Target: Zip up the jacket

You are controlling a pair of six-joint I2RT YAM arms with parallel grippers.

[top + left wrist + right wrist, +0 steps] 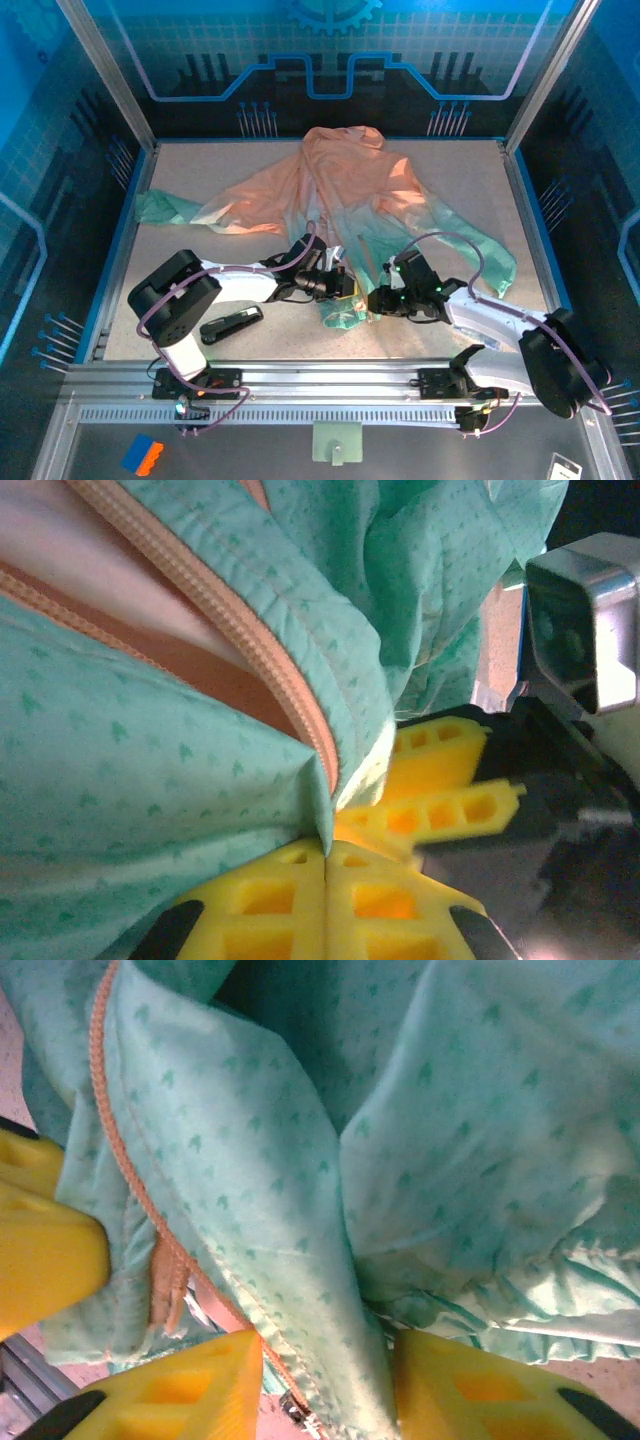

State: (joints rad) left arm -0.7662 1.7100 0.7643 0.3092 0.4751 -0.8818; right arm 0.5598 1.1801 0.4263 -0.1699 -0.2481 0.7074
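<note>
The table (200,170) has a pale, speckled beige top edged by a blue border (110,270). Warm light falls across its middle, and the rest of the space is tinted blue. Two slanted metal posts (105,70) rise from the far corners. Between them, the back wall (330,60) is a blue gridded panel with bright circuit-like lines and a gear design (330,12) at its top. The left wall (50,200) and right wall (600,180) are darker blue with similar line patterns. A ribbed metal rail (330,380) runs along the near edge. Below it, a grey ledge (260,455) carries a blue-and-orange block (142,454) and a pale green tab (337,442).
</note>
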